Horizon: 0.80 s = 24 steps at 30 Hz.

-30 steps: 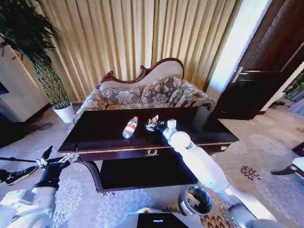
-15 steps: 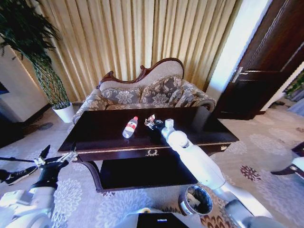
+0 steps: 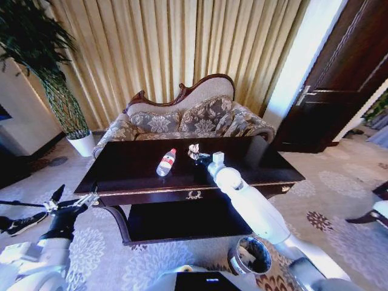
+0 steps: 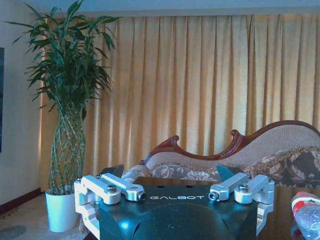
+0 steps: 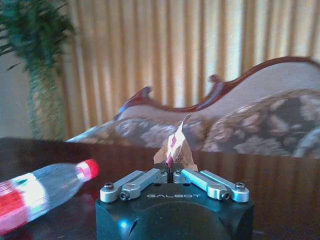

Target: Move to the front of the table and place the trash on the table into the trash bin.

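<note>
Head view: right arm reaches out over the dark wooden table, right gripper at a crumpled pinkish wrapper scrap near the table's middle. Clear plastic bottle with red cap lies on its side just left of it. Trash bin sits on the carpet in front of the table, by the right arm's base. Left gripper hangs off the table's front-left corner, fingers spread, holding nothing.

Left wrist view: left gripper fingers wide apart, nothing between them; bottle at frame edge; floral sofa behind.

Right wrist view: right gripper fingers pinched together on the wrapper scrap, which stands up above the tips. Bottle lies on the tabletop off to one side.
</note>
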Motion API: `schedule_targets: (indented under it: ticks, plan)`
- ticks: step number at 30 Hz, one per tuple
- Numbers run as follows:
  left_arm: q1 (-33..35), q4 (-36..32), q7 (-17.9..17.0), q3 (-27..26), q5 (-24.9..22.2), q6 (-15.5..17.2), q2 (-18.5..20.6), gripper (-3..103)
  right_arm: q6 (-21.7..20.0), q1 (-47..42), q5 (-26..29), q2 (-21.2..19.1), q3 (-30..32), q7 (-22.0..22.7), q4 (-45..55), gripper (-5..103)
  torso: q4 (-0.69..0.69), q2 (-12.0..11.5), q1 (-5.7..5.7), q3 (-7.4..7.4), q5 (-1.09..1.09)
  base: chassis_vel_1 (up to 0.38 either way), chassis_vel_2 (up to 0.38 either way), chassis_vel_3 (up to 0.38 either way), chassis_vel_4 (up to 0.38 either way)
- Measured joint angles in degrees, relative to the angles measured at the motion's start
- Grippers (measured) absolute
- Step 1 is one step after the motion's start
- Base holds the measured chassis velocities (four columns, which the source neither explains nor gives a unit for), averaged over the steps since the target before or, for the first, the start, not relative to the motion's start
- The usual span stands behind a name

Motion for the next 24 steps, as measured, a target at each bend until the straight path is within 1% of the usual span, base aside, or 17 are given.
schedule_targets:
  ticks: [1,2,4,5,6,7,8,9,10,12,13,15,17,18,21,22,24]
  plan:
    - [-0.16,0.0,-0.04,0.23,-0.25,0.1,0.08,100,0.5,-1.92,-0.19,-0.63,2.65,0.63,1.67,0,-0.01,0.0,0.0,0.0,-0.02,0.0,0.0,0.0,0.0]
    - [-0.16,0.0,-0.04,0.23,-0.25,0.1,0.08,100,0.5,-1.92,-0.19,-0.63,2.65,0.63,1.67,0,-0.01,0.0,0.0,0.0,-0.02,0.0,0.0,0.0,0.0]
    - [-0.47,0.0,-0.16,0.54,-0.75,0.36,0.1,100,1.25,-5.89,-0.24,-1.63,6.8,1.89,5.0,0,-0.03,0.0,0.0,0.0,0.0,0.0,0.0,0.0,0.0]
    - [-0.65,0.0,-0.27,0.62,-1.14,0.61,0.11,100,1.83,-8.02,-0.24,-2.24,8.53,2.46,6.8,0,-0.03,0.0,0.0,0.0,0.02,0.0,0.0,0.0,0.0]
    - [-0.83,0.0,-0.34,0.65,-1.48,0.81,0.12,100,2.71,-10.91,-0.37,-3.05,10.43,3.03,9.16,0,-0.02,0.0,0.0,-0.01,-0.02,0.0,0.0,0.0,0.0]
    - [-0.83,0.0,-0.34,0.65,-1.48,0.81,0.12,100,2.71,-10.91,-0.37,-3.05,10.43,3.03,9.16,0,-0.02,0.0,0.0,-0.01,-0.02,0.0,0.0,0.0,0.0]
    - [-0.99,0.0,-0.34,0.66,-1.76,0.91,0.2,100,3.6,-13.7,-0.44,-3.58,11.87,3.4,11.18,0,0.01,0.0,0.0,-0.01,-0.01,0.0,0.0,0.0,0.0]
    - [-1.12,0.0,-0.38,0.67,-2.02,0.98,0.34,100,4.17,-16.14,-0.49,-4.05,13.01,3.57,12.78,0,-0.01,0.01,0.0,0.0,0.0,0.0,0.0,0.0,0.0]
    - [-1.41,0.0,-0.4,0.66,-2.44,1.05,0.65,100,5.1,-20.66,-0.73,-4.48,15.21,3.81,15.39,0,-0.01,0.01,0.0,-0.01,-0.01,0.0,0.0,0.0,0.0]
    - [-1.87,0.0,-0.44,0.67,-2.85,1.11,1.16,100,6.8,-26.63,-1.67,-4.4,18.51,3.84,18.5,0,-0.04,0.01,0.0,-0.01,0.0,0.0,0.0,0.0,0.0]
    - [-1.87,0.0,-0.44,0.67,-2.85,1.11,1.16,100,6.8,-26.63,-1.67,-4.4,18.51,3.84,18.5,0,-0.04,0.01,0.0,-0.01,0.0,0.0,0.0,0.0,0.0]
    - [-2.1,0.0,-0.43,0.69,-3.42,1.16,1.54,100,8.24,-31.52,-2.75,-3.67,22.05,3.53,21.0,0,-0.02,0.01,-0.01,-0.01,0.0,0.0,0.0,0.0,0.0]
    - [-2.13,0.01,-0.57,0.61,-4.22,1.26,1.94,100,9.32,-36.82,-3.11,-2.81,26.21,2.22,23.94,0,0.01,0.01,0.0,-0.01,0.0,0.0,0.0,0.0,0.0]
    - [-2.13,0.01,-0.57,0.61,-4.22,1.26,1.94,100,9.32,-36.82,-3.11,-2.81,26.21,2.22,23.94,0,0.01,0.01,0.0,-0.01,0.0,0.0,0.0,0.0,0.0]
    - [-2.0,0.4,-0.55,0.4,-5.09,1.38,2.63,100,11.2,-45.89,-3.15,-1.88,32.77,0.1,28.8,0,-0.02,0.01,0.0,-0.01,0.0,0.0,0.0,0.0,0.0]
    - [-2.0,0.4,-0.55,0.4,-5.09,1.38,2.63,100,11.2,-45.89,-3.15,-1.88,32.77,0.1,28.8,0,-0.02,0.01,0.0,-0.01,0.0,0.0,0.0,0.0,0.0]
    - [-1.83,0.61,-0.54,0.24,-5.48,1.44,2.9,100,12.74,-50.95,-2.77,-1.58,36.27,-1.06,31.78,0,-0.03,0.02,-0.01,-0.01,-0.02,0.0,0.0,0.0,0.0]
